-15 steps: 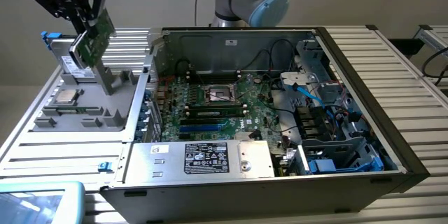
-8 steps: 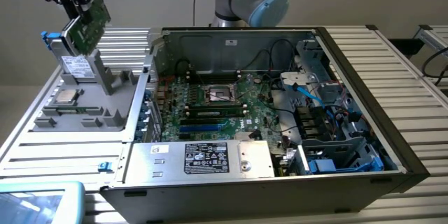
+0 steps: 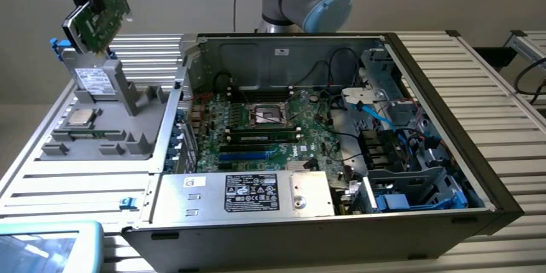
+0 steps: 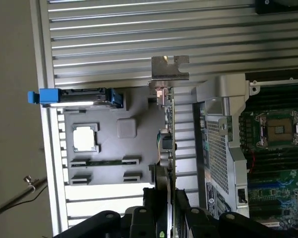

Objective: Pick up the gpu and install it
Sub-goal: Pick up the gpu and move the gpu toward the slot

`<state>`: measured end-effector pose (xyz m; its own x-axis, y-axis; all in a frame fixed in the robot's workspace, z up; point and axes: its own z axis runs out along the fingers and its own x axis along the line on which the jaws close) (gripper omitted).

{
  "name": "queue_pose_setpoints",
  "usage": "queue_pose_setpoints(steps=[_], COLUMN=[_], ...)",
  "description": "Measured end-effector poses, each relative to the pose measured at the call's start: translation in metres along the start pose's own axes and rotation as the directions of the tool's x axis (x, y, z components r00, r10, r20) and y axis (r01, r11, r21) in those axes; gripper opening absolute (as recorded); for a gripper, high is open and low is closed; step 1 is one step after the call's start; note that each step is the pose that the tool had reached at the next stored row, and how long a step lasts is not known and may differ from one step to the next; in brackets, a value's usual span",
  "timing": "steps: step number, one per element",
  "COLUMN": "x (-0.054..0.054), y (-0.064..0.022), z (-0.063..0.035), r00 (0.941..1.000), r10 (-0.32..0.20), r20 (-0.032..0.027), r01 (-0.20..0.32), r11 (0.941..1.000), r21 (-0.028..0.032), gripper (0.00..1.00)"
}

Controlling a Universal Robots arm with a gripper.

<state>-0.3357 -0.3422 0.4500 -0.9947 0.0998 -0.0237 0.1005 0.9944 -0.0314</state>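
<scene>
Closest to the lens, my tool [image 4: 168, 201] is clamped on the gpu [image 4: 165, 148], one finger on each side of the thin card. Card is in the air above the grey parts holder [image 3: 102, 110], well apart from the open computer case [image 3: 426, 177]. Long axis runs straight out from the tool. Silver bracket [image 4: 169, 69] sits at the far end, aimed sideways toward the back; card hangs tilted in the exterior view. Judgement: lift-and-carry stage. Doing it well means a steady clamp, no twisting, and clearing the holder posts and case wall.
</scene>
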Motion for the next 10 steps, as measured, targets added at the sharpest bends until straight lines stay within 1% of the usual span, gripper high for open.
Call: queue_pose_setpoints(steps=[4,7,10], x=[-0.0001,-0.0001,-0.0001], y=[0.0000,0.0001,0.0000], z=[-0.0001,-0.0001,-0.0001], r00=[1.0000,0.9986,0.9943], r10=[-0.002,-0.052,-0.106], r20=[-0.0005,0.0009,0.0022], r01=[0.002,0.052,0.106], r11=[1.0000,0.9986,0.9943], r21=[0.0002,-0.0010,-0.0021], gripper=[0.27,0.27,0.27])
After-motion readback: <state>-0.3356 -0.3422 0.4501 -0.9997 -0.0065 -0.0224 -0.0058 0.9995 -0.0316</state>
